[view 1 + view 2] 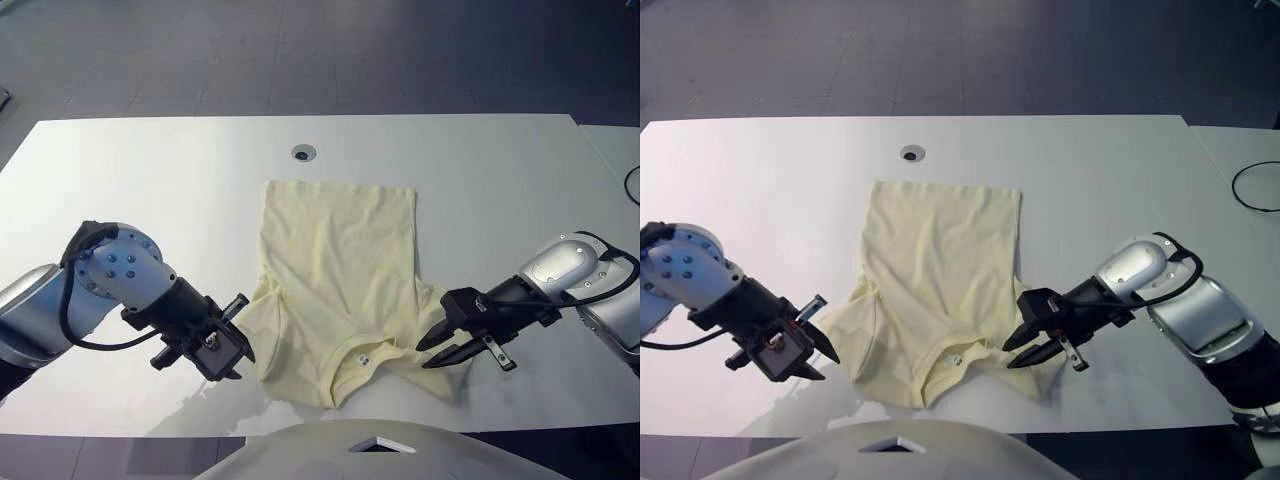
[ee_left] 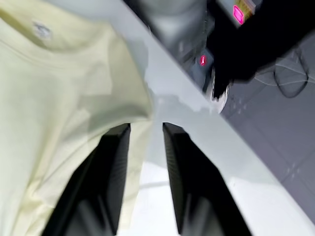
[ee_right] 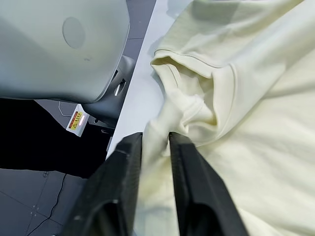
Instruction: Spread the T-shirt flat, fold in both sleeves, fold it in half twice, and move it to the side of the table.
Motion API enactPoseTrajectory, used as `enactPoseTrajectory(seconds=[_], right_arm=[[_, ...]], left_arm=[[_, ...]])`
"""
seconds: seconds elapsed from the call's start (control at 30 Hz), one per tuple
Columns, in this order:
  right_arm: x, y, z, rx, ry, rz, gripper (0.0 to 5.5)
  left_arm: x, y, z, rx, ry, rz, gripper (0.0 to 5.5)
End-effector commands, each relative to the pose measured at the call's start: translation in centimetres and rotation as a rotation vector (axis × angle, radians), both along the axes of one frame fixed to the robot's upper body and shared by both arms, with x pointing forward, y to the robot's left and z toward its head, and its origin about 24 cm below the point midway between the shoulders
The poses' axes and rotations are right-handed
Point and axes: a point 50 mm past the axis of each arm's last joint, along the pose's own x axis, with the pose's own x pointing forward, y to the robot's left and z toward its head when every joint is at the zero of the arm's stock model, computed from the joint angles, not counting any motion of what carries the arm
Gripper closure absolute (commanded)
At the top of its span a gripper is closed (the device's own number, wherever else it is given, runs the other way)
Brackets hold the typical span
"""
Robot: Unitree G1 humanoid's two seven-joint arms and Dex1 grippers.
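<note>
Zero folds made so far, by my reading. T-shirt [image 1: 335, 280] lies in the middle of the table [image 1: 150, 180], centre to lower centre of the head view. Its hem is straight toward the top of the frame and its collar [image 1: 365, 355] is near the bottom edge.

- Body panel: mostly flat, light creasing only.
- Left sleeve [image 1: 262, 305]: out to the left of the frame, rumpled and not squared.
- Right sleeve [image 1: 432, 298]: bunched into a ridge at lower right, with the corner below it crumpled.

My left gripper [image 2: 146, 130] sits at lower left of the head view, right at the left sleeve's edge. Its jaws stand a narrow gap apart. The wrist view shows the cloth edge running into that gap with bare table beside it, so I judge it is straddling the edge rather than clamping it.

My right gripper [image 1: 426, 355] is at lower right. Its jaws are opening around a gathered tuck of the right sleeve cloth, and the wrist view shows the fabric lying loose between the fingers.

Status: spreading is partly done, with the body laid out and the sleeves and shoulder line not yet. Step in hand looks like drawing the shoulders and sleeves outward.

Left to do:
- finish flattening
- fold in both sleeves
- fold in half twice
- move to the table's side
</note>
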Motion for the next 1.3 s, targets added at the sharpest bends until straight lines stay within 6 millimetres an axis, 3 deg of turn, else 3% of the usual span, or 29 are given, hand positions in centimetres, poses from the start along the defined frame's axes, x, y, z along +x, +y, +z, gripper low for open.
enactPoseTrajectory(seconds=[0.03, 0.13, 0.23, 0.5, 0.7, 0.8, 1.0, 1.17, 1.3], right_arm=[[0.5, -0.3, 2.1, 0.052, -0.018, -0.019, 3.82], [1.5, -0.2, 3.4, 0.109, -0.071, -0.073, 3.31], [3.4, -0.6, 3.4, 0.110, -0.206, -0.221, 2.83], [4.2, -1.1, 1.0, 0.063, -0.354, -0.420, 1.51], [5.3, -0.2, -0.1, 0.063, -0.457, -0.499, 0.55], [5.8, 0.2, -0.2, 0.080, -0.482, -0.521, 0.14], [7.4, 0.4, -0.4, 0.099, -0.551, -0.596, 0.14], [10.6, 0.7, -1.5, 0.094, -0.667, -0.787, 0.14], [13.3, 1.5, -3.6, 0.073, -0.720, -0.919, 0.14]], left_arm=[[3.0, 1.5, 2.7, -0.056, -0.077, 0.185, 3.56], [6.2, 4.1, 3.5, -0.006, -0.282, 0.370, 3.03], [7.2, 6.4, 2.6, 0.071, -0.379, 0.495, 2.53], [3.3, 5.5, -3.0, 0.043, -0.240, 0.594, 1.16], [3.0, 4.9, -6.2, 0.041, -0.295, 0.723, 0.17], [2.6, 4.4, -7.1, 0.041, -0.288, 0.740, 0.10], [2.4, 4.7, -7.9, 0.097, -0.306, 0.761, 0.10], [1.8, 5.3, -8.8, 0.192, -0.325, 0.737, 0.10], [1.0, 5.5, -9.0, 0.235, -0.323, 0.713, 0.10]])
